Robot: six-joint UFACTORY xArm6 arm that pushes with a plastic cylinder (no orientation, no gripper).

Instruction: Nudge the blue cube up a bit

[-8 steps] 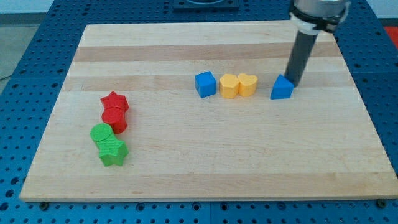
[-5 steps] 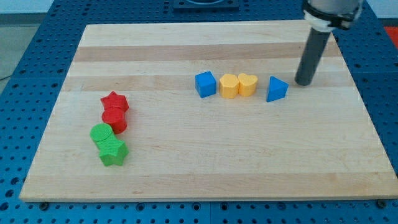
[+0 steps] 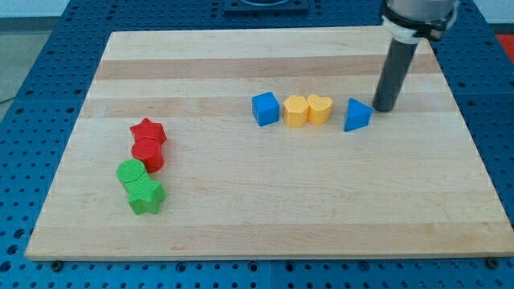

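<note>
The arm comes in from the view's top right corner, only its lowest part showing: a grey collar with a pale ring under it, cut off by the frame edge. Below that hangs the straight dark rod, leaning slightly so its lower end sits further to the view's left than its top. My tip [image 3: 384, 108] is down on the desk [image 3: 241, 209], in the right-hand part of the view.
</note>
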